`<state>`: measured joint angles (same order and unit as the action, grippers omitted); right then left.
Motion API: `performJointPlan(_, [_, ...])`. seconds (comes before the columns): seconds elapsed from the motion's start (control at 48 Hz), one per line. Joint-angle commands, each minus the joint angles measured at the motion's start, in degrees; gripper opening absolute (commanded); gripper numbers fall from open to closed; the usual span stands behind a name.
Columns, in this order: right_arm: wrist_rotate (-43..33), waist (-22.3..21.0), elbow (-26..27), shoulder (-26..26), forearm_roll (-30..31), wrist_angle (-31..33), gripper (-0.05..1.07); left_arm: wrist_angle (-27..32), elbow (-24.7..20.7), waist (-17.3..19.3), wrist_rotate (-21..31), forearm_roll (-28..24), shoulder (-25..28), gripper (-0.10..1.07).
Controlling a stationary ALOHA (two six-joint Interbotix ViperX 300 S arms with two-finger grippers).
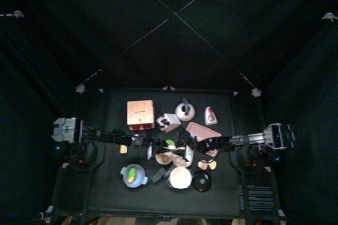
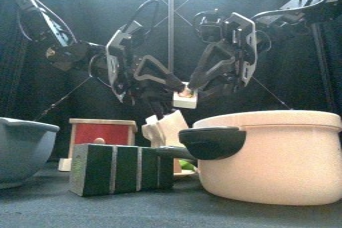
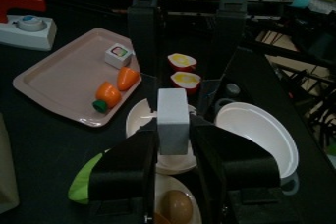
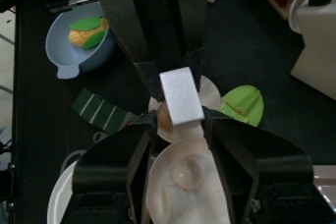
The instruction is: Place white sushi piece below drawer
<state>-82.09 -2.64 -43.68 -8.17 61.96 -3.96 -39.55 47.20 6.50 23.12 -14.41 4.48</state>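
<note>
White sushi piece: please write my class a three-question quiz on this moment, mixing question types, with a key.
1. True or false: the white sushi piece rests on the table.
2. What holds it? A) left gripper only B) right gripper only C) both grippers
3. Fill in: the tray is coloured ____.
Key: 1 false; 2 C; 3 pink.
</note>
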Motion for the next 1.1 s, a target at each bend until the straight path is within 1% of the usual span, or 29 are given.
performJointPlan(0.0, [0.09,0.09,0.44,-1.23,0.0,0.0,0.78,1.32,0.26,0.26,0.09,0.26,-2.37,0.44])
performJointPlan(0.104, [0.09,0.09,0.18,-2.02,-0.09,0.18,0.78,5.8,2.02,0.26,0.09,1.23,-5.98,0.44])
performJointPlan(0.167, [0.09,0.09,-0.18,-2.37,-0.09,0.18,0.78,9.58,3.25,0.18,0.09,1.49,-8.53,0.44])
performJointPlan(0.208, [0.09,0.09,-0.44,-2.46,-0.18,0.18,0.78,12.74,4.13,0.09,0.09,1.58,-10.11,0.44])
performJointPlan(0.333, [-0.09,0.09,-1.23,-2.37,-0.62,0.53,0.78,24.61,7.12,-0.09,0.18,2.11,-14.77,0.44])
performJointPlan(0.438, [-0.09,0.09,-1.41,-2.37,-0.79,0.7,0.78,33.4,9.84,0.0,0.26,4.39,-17.84,0.44])
performJointPlan(0.521, [-0.09,0.09,-1.58,-2.37,-0.97,1.05,0.78,37.35,11.69,0.35,0.26,6.59,-19.51,0.44])
performJointPlan(0.646, [-0.18,-0.09,-1.41,-2.11,-1.05,1.49,0.78,39.9,14.41,0.53,0.35,9.93,-21.27,0.45])
performJointPlan(0.792, [-0.26,-0.26,-1.14,-1.76,-1.23,1.58,0.78,40.08,16.26,2.81,0.18,14.41,-22.06,0.5])
performJointPlan(0.854, [-0.09,-0.26,-1.05,-1.76,-1.41,1.58,0.78,39.99,16.52,3.52,0.09,15.03,-21.97,0.55])
performJointPlan(1.083, [-0.09,-0.26,-0.97,-1.76,-1.49,1.58,0.78,39.64,16.7,3.78,0.09,14.68,-21.71,0.73])
